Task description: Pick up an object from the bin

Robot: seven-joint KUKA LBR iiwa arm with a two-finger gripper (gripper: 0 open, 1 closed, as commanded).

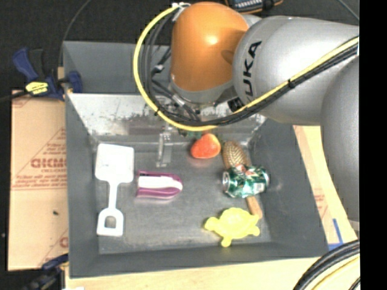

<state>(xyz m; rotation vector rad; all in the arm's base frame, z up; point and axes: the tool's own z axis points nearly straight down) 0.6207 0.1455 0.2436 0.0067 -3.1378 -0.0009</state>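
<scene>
Yellow comes first: a flat yellow toy [233,225], shaped a bit like a turtle, lies nearest to us at the front right of the grey metal bin [181,229]. At the front left we see a white toy shovel [113,183] with its handle pointing toward us. A little further in, near the middle, lies a purple and white thing [158,185]. To its right is a squashed green can [245,182], and a brown stick [254,206] pokes out from under it toward the yellow toy. Just behind the can we see a brown bumpy cone [234,154]. Beside the cone, at the back of the bin, lies a small red-orange lump [205,145] that looks like a strawberry. The gripper [207,154] hangs over it with its fingers [164,148] spread wide apart, one on each side of the lump and not pinching it. Above is the silver arm [290,71] with its orange cap.
</scene>
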